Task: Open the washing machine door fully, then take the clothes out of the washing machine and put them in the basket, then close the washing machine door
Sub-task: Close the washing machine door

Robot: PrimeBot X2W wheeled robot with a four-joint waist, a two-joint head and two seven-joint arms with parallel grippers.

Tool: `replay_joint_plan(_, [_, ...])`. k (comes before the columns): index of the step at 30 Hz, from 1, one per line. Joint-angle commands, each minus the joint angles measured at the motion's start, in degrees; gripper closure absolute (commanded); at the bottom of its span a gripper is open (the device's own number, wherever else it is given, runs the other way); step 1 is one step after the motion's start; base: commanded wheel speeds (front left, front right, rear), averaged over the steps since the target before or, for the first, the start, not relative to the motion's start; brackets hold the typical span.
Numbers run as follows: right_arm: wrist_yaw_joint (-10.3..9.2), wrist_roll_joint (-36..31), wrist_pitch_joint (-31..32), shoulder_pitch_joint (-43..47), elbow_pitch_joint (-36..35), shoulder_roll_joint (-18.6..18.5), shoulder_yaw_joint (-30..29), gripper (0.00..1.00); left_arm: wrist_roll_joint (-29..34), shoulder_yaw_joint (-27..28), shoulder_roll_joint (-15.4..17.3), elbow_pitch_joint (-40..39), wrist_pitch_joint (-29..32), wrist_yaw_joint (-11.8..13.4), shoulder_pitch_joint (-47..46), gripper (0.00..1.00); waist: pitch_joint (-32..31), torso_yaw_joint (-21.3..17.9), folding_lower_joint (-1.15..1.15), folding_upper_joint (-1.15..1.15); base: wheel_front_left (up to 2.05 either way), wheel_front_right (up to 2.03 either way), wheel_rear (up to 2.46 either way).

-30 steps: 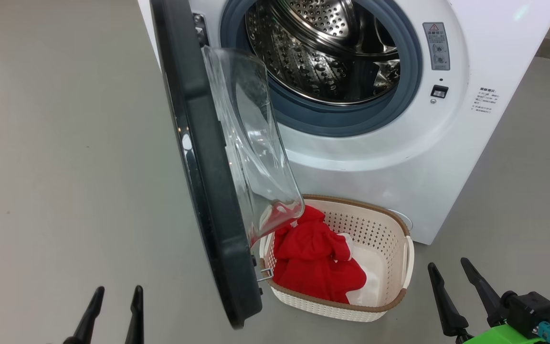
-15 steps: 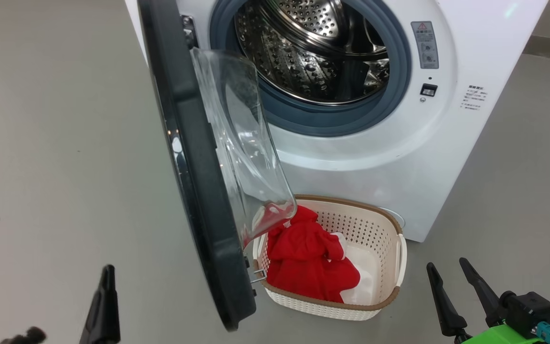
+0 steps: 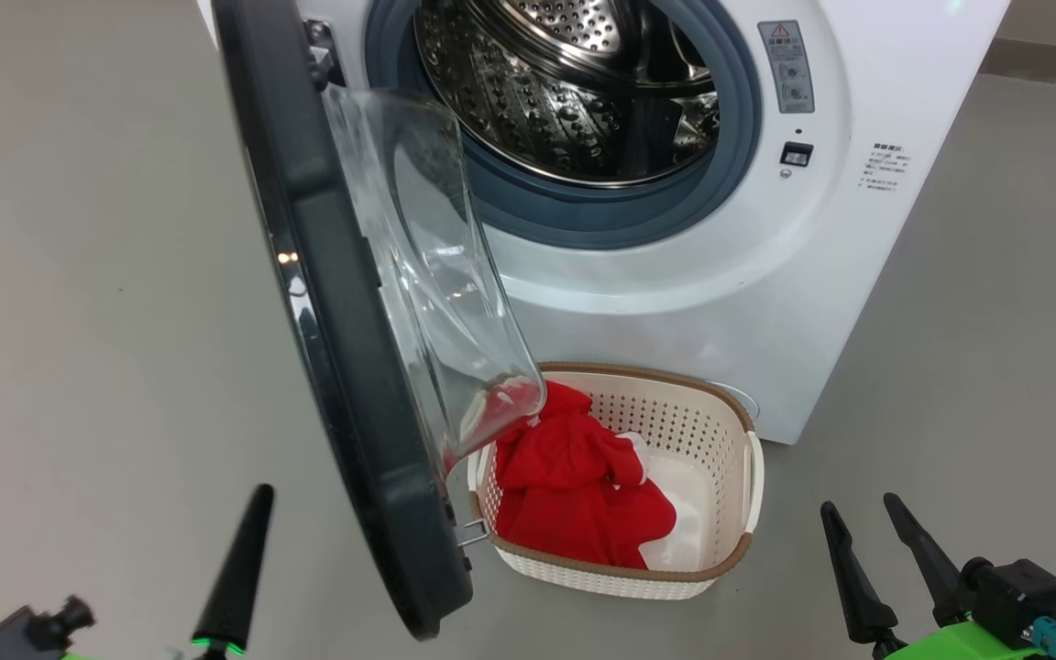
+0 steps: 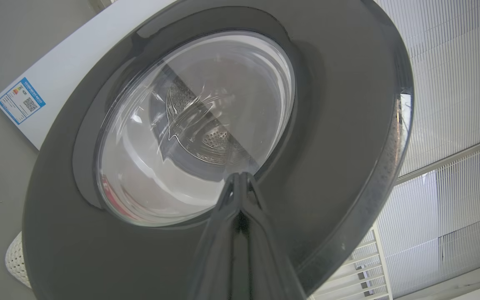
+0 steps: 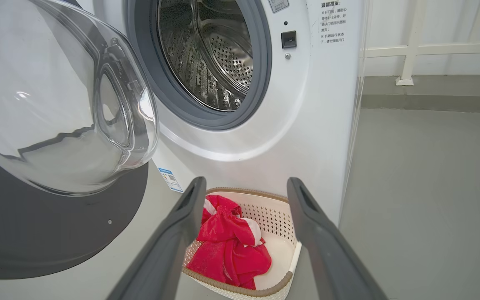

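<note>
Door: washing machine door (image 3: 326,302) stands open, at the left of the drum opening, its glass bowl above the basket's left end.
Clothes: red bundle with some white (image 3: 574,495), inside the basket (image 3: 675,422).
Basket: on the floor (image 3: 79,321), just before the washing machine (image 3: 675,284).
Left claw (image 4: 240,179): clenched, tips pressed together, aimed at the door's outer face.
Right claw (image 3: 858,506): released, fingers spread, apart from the basket.

The head camera looks steeply down on the washer (image 3: 675,284), its open door (image 3: 335,367) seen edge-on, and the basket (image 3: 731,440) on the floor (image 3: 79,275). The left wrist camera sits close to the door's outer face, tilted upward. The right wrist camera sits low, facing the washer front. It shares the drum (image 3: 565,92), door and basket with the head view.
</note>
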Motion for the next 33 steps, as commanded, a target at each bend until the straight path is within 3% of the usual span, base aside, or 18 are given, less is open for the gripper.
replay_joint_plan(1, [0.36,-0.06,-0.37,-1.44,-1.47,-0.8,1.25,0.0,-1.5,1.2,2.02,-2.2,0.61,-0.32,-1.43,1.0,0.22,-0.16,0.0,0.0,0.0,0.0,0.0])
replay_joint_plan(11, [0.36,-0.17,-0.37,-2.24,-1.59,-0.83,1.26,0.0,-7.04,-3.56,5.41,-6.63,6.45,-0.32,-2.35,1.0,1.32,-0.78,0.0,0.0,0.0,0.0,0.0])
replay_joint_plan(24, [0.36,-0.02,-0.37,-3.26,-1.68,-0.73,1.35,0.0,-5.22,-8.7,4.56,-7.13,7.81,-0.32,-6.9,1.0,2.6,-4.37,0.0,0.0,0.0,0.0,0.0])
replay_joint_plan(33, [0.36,0.11,-0.37,-4.55,-1.81,-0.42,1.59,0.0,-2.19,-14.5,2.79,-5.2,3.74,-0.32,-12.78,1.0,4.39,-7.43,0.0,0.0,0.0,0.0,0.0])
